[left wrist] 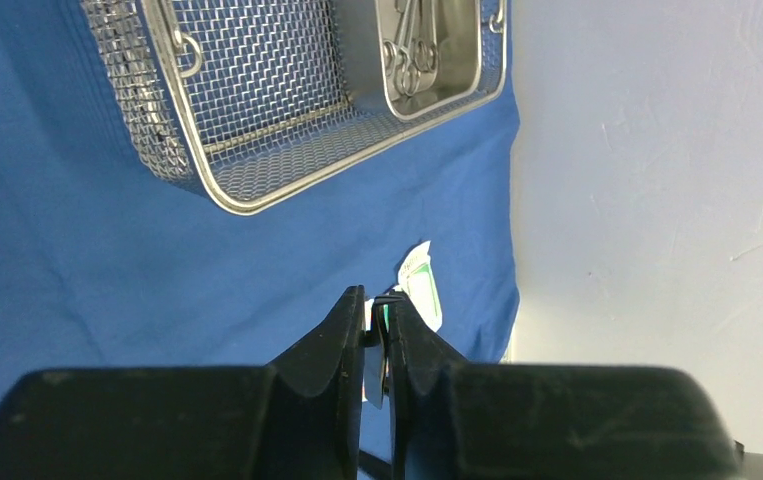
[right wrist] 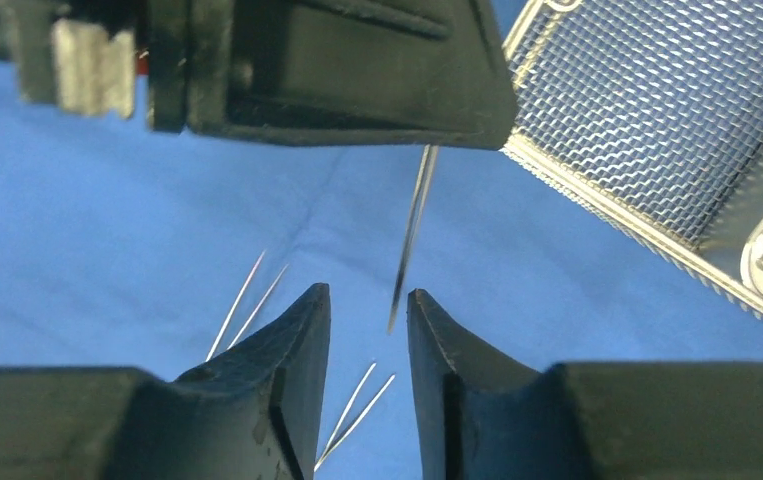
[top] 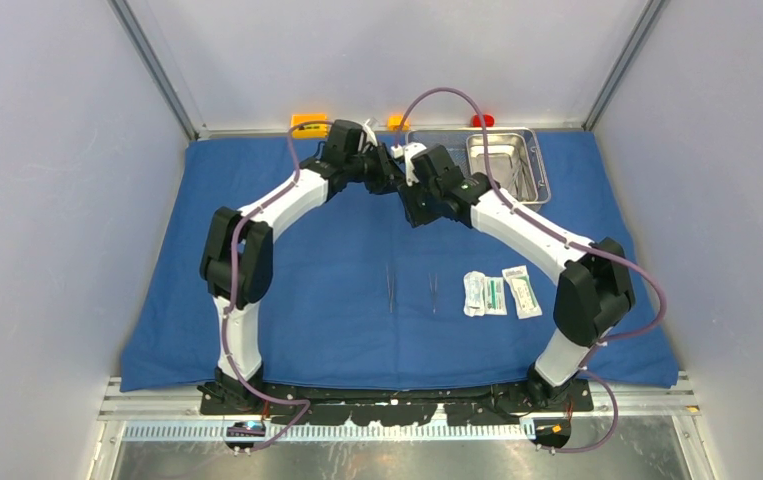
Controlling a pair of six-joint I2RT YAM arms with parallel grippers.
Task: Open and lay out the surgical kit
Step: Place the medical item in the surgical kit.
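Observation:
The blue cloth [top: 287, 290] lies spread flat. The steel mesh tray [top: 457, 140] stands at the back right with the smaller steel pan [top: 502, 160] inside; scissors [left wrist: 412, 50] lie in the pan [left wrist: 457, 60]. Two forceps [top: 390, 288] [top: 433, 290] and three white-green packets [top: 495, 295] lie in a row on the cloth. My left gripper [left wrist: 377, 295] [top: 387, 172] is shut on a thin steel forceps [right wrist: 412, 230] that hangs tip down. My right gripper [right wrist: 367, 293] [top: 404, 185] is open, with the tip of that forceps between its fingertips.
Orange [top: 309, 122], yellow [top: 397, 122] and red [top: 482, 120] blocks sit behind the cloth at the back wall. The mesh tray [right wrist: 657, 100] is just right of both grippers. Grey walls close in left, right and back. The two arms meet close together at the back middle.

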